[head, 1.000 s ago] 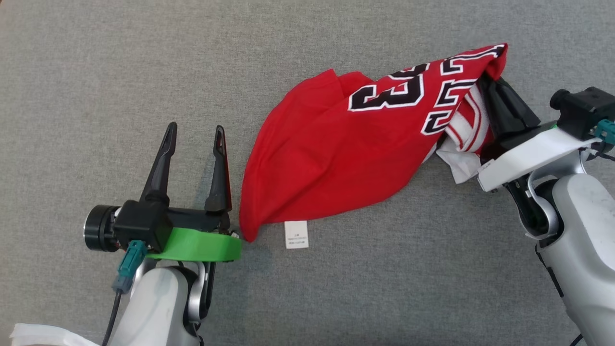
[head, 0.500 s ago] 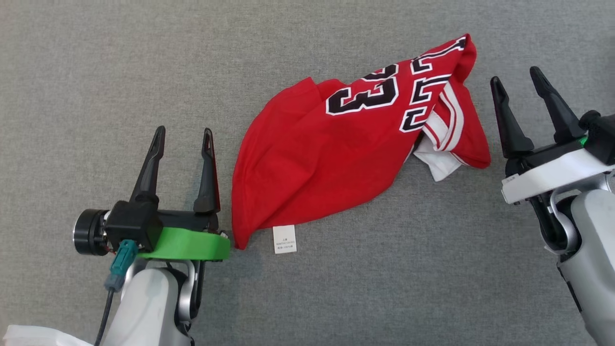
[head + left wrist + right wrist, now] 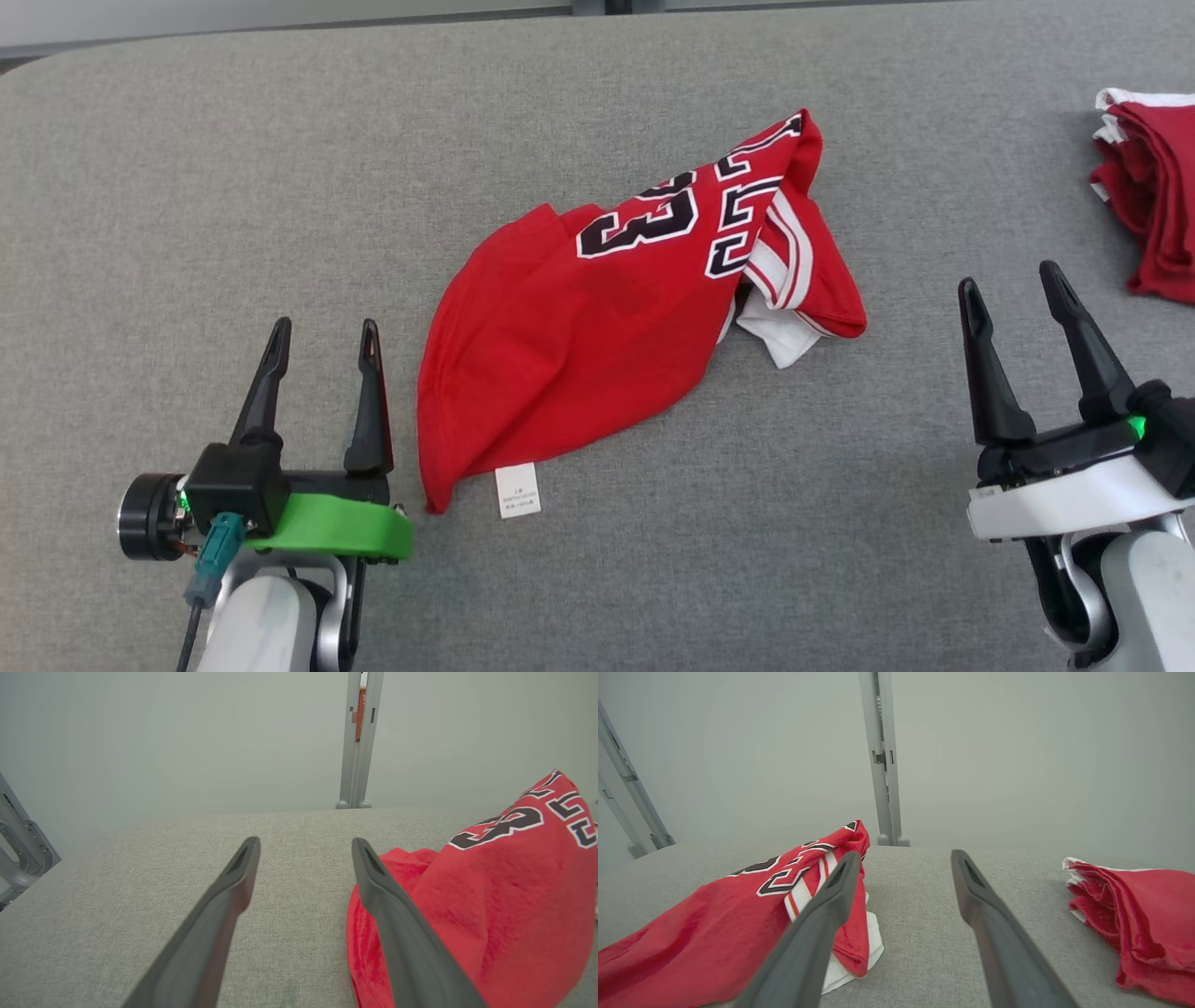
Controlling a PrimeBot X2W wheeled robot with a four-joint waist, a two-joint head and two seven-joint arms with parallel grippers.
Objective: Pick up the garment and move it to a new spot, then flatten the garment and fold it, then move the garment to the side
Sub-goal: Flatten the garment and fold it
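Bright, even, diffuse light; shadows faint; no glare; wrist views bend at edges.

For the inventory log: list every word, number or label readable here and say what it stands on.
"3": black, white-edged digit on the red jersey; the digit beside it is creased, cannot tell.
Block letters next to the number: folded over, unreadable.
White tag at the jersey's hem: print too small to read.
Folded red garment at right: no text visible.
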